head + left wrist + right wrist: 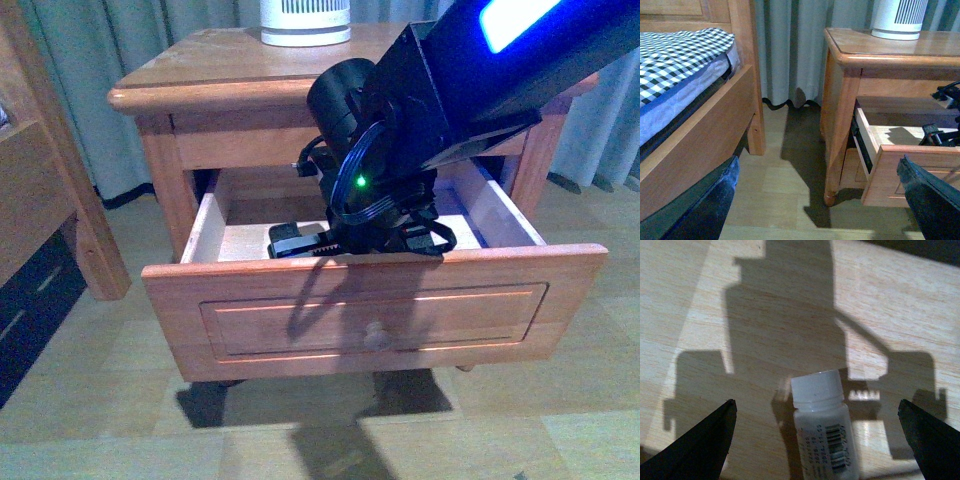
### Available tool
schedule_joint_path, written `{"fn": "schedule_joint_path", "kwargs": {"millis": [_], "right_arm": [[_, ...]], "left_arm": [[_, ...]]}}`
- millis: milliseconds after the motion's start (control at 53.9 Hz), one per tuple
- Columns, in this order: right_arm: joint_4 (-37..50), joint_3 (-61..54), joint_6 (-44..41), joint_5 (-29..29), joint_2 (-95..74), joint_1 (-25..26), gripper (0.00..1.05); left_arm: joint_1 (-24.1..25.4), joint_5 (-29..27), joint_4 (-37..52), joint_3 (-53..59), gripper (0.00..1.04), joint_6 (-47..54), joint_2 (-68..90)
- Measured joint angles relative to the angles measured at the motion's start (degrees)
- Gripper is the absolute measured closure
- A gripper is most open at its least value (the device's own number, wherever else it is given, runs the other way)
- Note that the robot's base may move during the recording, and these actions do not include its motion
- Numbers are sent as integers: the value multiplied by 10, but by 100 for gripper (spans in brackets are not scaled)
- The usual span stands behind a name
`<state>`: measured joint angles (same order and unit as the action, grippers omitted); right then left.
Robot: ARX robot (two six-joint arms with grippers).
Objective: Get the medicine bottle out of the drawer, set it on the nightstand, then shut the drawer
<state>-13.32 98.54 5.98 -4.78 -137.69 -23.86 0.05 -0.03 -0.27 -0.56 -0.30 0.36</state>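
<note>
Lying in the drawer, medicine bottle sits between the wide-spread right claw.

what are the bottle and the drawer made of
The medicine bottle looks like white, slightly matte plastic: smooth moulded cap and a printed barcode label. The drawer seems wood, orange-brown with a sheen on its front; its pale floor shows grain and looks unfinished, perhaps plywood.

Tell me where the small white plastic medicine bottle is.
Right wrist view: the medicine bottle rests on the pale drawer floor, between the fingers of the open right tool.
</note>
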Motion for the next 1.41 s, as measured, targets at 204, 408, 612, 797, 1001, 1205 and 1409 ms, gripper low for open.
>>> {"fn": "schedule_joint_path", "kwargs": {"millis": [204,408,612,797,1001,1205,1409], "right_arm": [[-12,30,0,-4,-28,3,7],[-22,49,7,-9,-39,8,20],[-16,48,7,-9,-40,9,51],[8,27,7,-7,-32,11,74],[29,-19,10,12,-2,17,75],[65,-55,20,32,59,24,75],[84,-84,20,70,149,18,75]], "left_arm": [[0,0,0,0,7,0,0],[0,0,0,0,7,0,0],[0,0,0,0,7,0,0],[0,0,0,0,7,0,0],[0,0,0,0,7,0,0],[0,0,0,0,7,0,0],[0,0,0,0,7,0,0]]}}
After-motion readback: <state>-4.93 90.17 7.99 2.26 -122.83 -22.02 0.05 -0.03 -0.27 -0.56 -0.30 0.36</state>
